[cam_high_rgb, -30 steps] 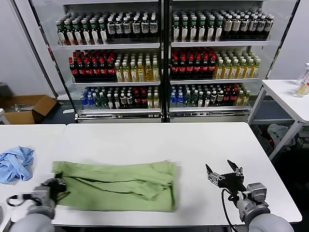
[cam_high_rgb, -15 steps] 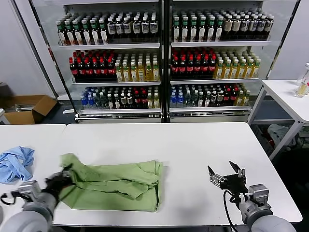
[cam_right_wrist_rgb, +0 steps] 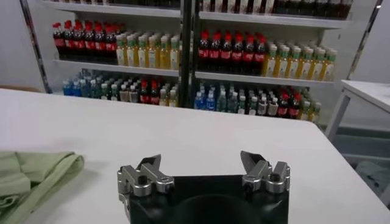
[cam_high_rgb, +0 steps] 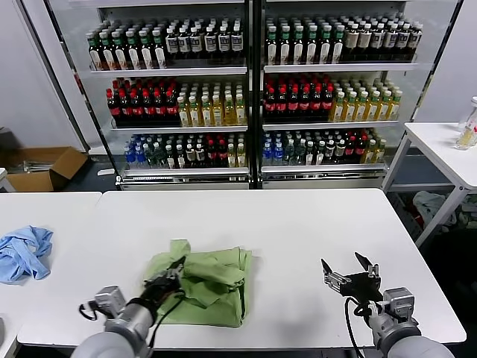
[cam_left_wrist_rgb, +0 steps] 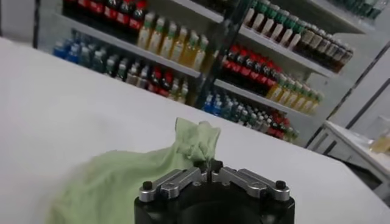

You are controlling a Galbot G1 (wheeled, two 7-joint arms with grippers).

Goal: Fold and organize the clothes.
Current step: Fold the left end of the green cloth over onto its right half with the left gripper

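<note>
The light green shirt (cam_high_rgb: 205, 283) lies bunched on the white table (cam_high_rgb: 298, 224), its left part pulled up and over toward the right. My left gripper (cam_high_rgb: 177, 266) is shut on the shirt's left edge and holds it lifted above the pile. In the left wrist view the pinched fabric (cam_left_wrist_rgb: 196, 139) rises from my left gripper (cam_left_wrist_rgb: 211, 167). My right gripper (cam_high_rgb: 349, 270) is open and empty, hovering over the table's right front. In the right wrist view my right gripper (cam_right_wrist_rgb: 203, 164) is empty, with the shirt's edge (cam_right_wrist_rgb: 36, 173) far off. No buttons or print can be seen.
A crumpled light-blue cloth (cam_high_rgb: 24, 252) lies on the neighbouring table at the left. Glass-door coolers (cam_high_rgb: 253, 89) full of bottles stand behind the table. A cardboard box (cam_high_rgb: 41, 165) sits on the floor at far left. Another white table (cam_high_rgb: 447, 145) stands at the right.
My left gripper has carried the shirt's left edge to the right, over the rest of the shirt, so the shirt is now narrower and bunched. The right arm has barely moved.
</note>
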